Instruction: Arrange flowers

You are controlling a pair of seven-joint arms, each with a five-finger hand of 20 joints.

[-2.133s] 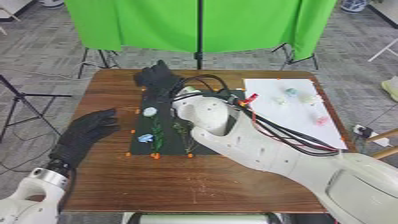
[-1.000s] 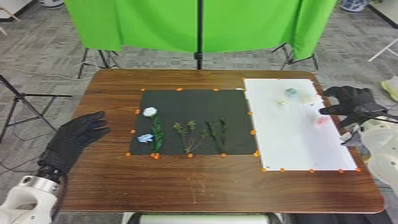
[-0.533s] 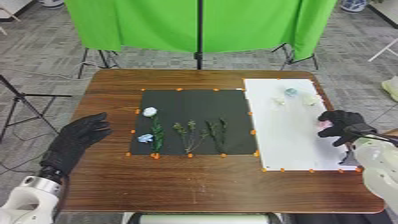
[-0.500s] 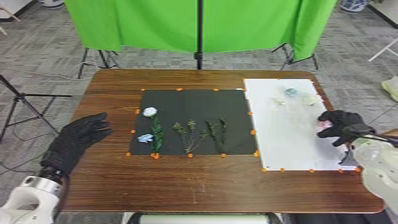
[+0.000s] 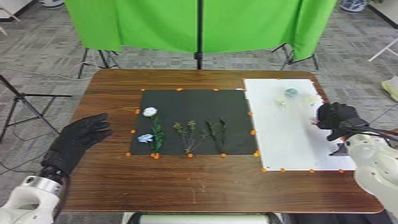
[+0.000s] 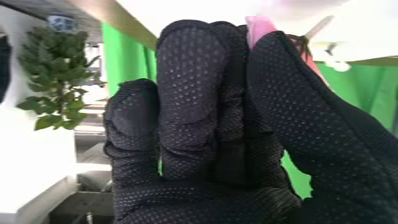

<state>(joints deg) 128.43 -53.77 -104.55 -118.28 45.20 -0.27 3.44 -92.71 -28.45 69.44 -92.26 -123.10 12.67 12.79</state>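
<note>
Right hand was over the white sheet's right edge, thumb and fingers pinching the pink flower. Pink petals poked out between thumb tip and fingertips. Left hand was left of the black mat, fingers relaxed.

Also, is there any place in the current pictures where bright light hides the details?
Head view: the white sheet is very bright, and a pale flower on it almost fades away; right wrist view: the background is partly washed out, while dots show on the right hand.
</note>
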